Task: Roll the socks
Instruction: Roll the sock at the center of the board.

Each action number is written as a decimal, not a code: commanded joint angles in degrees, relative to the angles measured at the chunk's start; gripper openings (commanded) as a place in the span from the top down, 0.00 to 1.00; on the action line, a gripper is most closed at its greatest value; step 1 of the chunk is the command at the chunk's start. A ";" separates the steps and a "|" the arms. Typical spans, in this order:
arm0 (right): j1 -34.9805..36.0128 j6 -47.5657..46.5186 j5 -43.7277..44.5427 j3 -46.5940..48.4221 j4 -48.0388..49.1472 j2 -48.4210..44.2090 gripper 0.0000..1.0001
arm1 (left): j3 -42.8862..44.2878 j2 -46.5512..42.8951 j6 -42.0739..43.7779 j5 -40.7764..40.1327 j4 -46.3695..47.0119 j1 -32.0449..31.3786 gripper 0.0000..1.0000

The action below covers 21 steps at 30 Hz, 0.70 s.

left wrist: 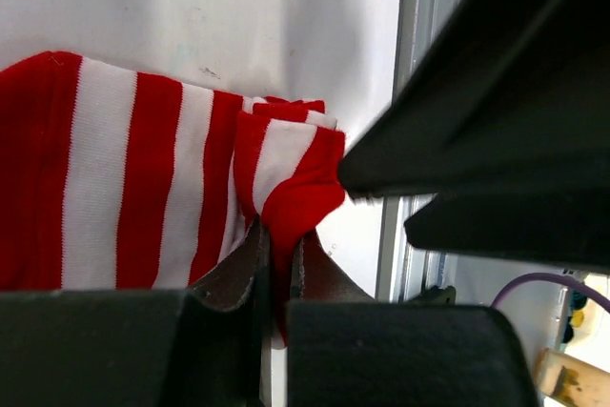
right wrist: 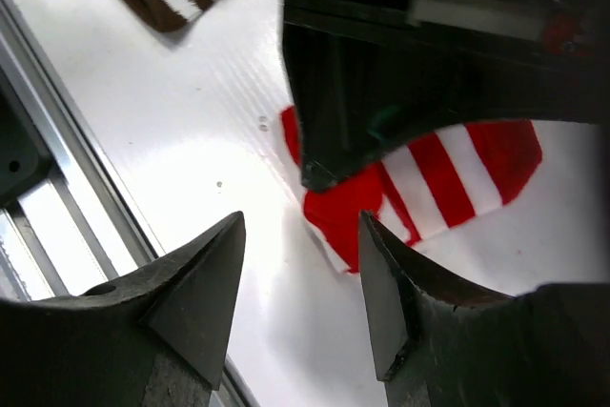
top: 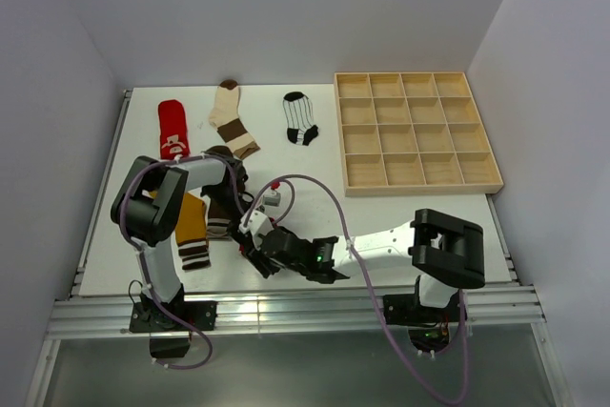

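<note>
My left gripper [left wrist: 281,259] is shut on the folded red end of the red-white striped sock [left wrist: 124,188], which lies on the white table near the front rail. In the right wrist view the same sock [right wrist: 457,169] lies beyond my open right gripper [right wrist: 300,226], whose fingers stand just short of the red end, touching nothing. From above, both grippers meet near the front edge, the left gripper [top: 246,226] just beyond the right gripper [top: 258,254], and they hide this sock. Further back lie a red patterned sock [top: 172,128], a cream-and-brown sock [top: 233,119] and a white black-striped sock [top: 301,118]. A mustard sock [top: 192,224] lies under the left arm.
A wooden tray [top: 416,75] with several compartments stands at the back right. The metal front rail [top: 286,310] runs close in front of the grippers. A purple cable [top: 329,193] loops over the table between the arms. White walls close in the table on three sides.
</note>
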 commanded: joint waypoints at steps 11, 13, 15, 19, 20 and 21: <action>0.94 -3.18 3.90 3.79 1.12 5.21 0.43 | 2.49 3.64 -0.87 -2.32 -0.01 -0.22 1.00; 1.03 -3.79 5.13 4.06 0.33 5.82 0.43 | 2.66 4.08 -0.70 -2.41 -0.36 -0.22 1.00; 1.03 -4.32 5.84 4.14 -0.28 6.26 0.43 | 3.01 4.52 -0.78 -2.58 -0.62 -0.22 1.00; 1.03 -4.94 6.36 5.02 -1.86 7.84 0.43 | 3.72 5.48 -0.26 -2.76 -1.76 -0.22 1.00; 1.03 -5.20 6.45 5.11 -2.13 8.02 0.43 | 4.15 5.66 -0.08 -2.67 -2.37 -0.22 1.00; 0.94 -5.37 6.54 5.11 -2.39 8.20 0.43 | 4.33 6.10 -0.17 -2.84 -2.47 -0.14 1.00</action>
